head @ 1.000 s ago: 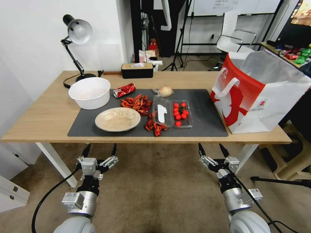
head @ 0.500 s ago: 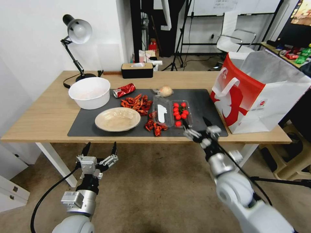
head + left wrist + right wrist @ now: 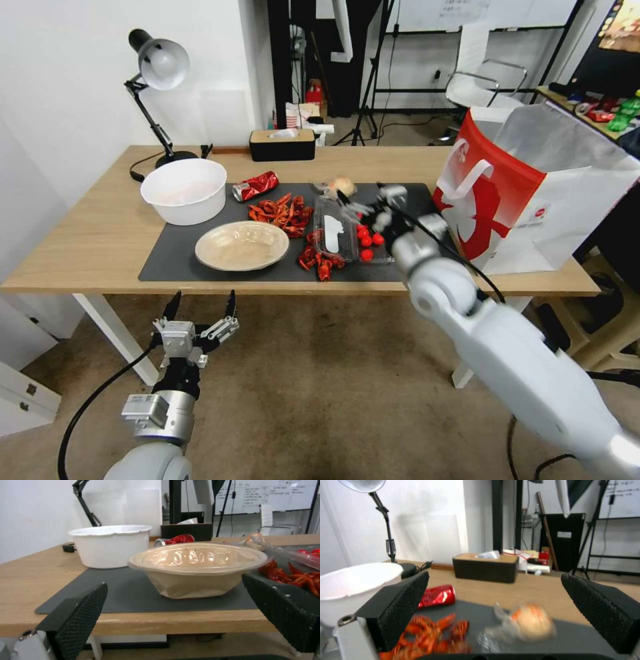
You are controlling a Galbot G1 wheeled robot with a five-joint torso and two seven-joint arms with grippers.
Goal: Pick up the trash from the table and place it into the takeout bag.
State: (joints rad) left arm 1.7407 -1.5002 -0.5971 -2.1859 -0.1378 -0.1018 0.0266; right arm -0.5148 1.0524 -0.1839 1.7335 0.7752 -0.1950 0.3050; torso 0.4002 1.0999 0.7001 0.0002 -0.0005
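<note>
While red tomatoes [image 3: 369, 235] fill the clear tray [image 3: 353, 230], the beige bowl [image 3: 242, 245] lies bare.

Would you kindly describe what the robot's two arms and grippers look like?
Both arms have glossy white rounded shells and silver metal wrists, each trailed by a black cable. The left gripper and right gripper carry black tapered fingers with cross-hatched textured pads on grey-white metal linkages.

L gripper [image 3: 176, 615] open before beige bowl [image 3: 196, 570] on mat [image 3: 133, 597].

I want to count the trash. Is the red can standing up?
No, the red can lies crushed on its side on the mat, behind the beige bowl.
</note>
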